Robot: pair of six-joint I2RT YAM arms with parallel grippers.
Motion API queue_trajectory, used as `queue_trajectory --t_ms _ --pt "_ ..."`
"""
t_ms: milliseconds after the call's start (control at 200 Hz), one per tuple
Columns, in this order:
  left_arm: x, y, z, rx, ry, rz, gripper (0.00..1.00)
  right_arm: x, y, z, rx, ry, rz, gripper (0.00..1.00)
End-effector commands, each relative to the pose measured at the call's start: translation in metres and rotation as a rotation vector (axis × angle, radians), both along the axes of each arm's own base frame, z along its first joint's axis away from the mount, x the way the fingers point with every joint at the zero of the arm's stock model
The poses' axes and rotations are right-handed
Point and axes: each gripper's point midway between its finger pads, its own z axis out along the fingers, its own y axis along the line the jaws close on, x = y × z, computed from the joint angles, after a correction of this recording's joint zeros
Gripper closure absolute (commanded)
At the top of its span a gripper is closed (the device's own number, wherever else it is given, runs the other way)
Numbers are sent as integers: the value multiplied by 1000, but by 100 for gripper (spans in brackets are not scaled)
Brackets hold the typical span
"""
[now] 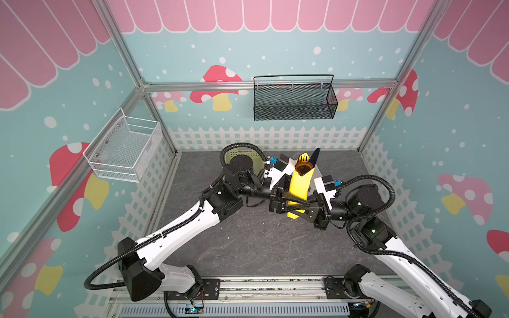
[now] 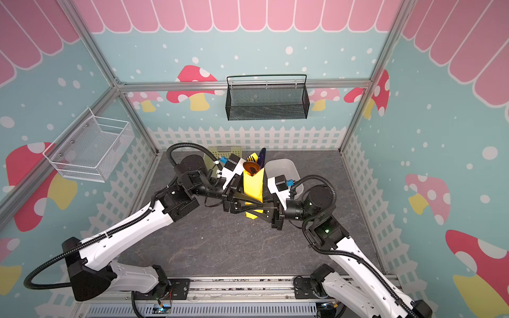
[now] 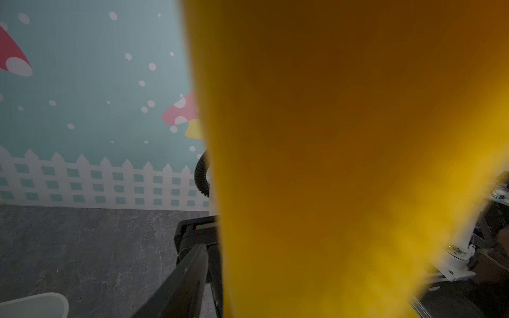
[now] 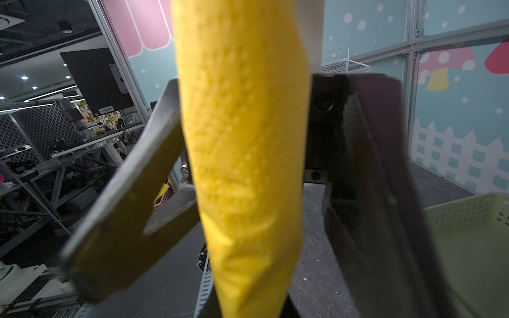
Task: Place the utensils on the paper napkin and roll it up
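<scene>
Top view — right tool (image 1: pixel 303 207) tight on napkin (image 1: pixel 298 184)

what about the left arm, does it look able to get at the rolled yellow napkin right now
likely yes: the left claw sits right against the rolled paper napkin, which the right claw pinches upright, and nothing stands between them. whether its own jaws are closed on the roll isn't clear.
</scene>
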Motion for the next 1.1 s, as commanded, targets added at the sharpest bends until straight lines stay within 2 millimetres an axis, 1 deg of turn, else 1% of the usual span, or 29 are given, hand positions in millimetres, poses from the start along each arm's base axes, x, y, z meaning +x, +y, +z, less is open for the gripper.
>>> queue_trajectory --t_ms 0,135,285,490,685,931,1096 --pt "-21 8 13 -34 -51 -84 47 -7 -5 24 47 -94 -6 100" --pt "-25 16 16 -54 -67 -70 59 -5 -7 26 53 -97 -32 100" --pt "-22 23 15 -55 -67 -28 64 -3 -10 28 60 -104 -67 100" --pt "-17 34 18 -65 -70 25 72 -3 -14 32 67 -116 -97 100" --pt "-11 37 19 -60 -66 64 80 -2 -14 31 65 -115 -101 100" --pt "-5 37 14 -37 -59 102 85 -1 -14 32 64 -119 -108 100" --pt "-1 37 11 -14 -54 126 81 0 -14 32 63 -121 -112 100"
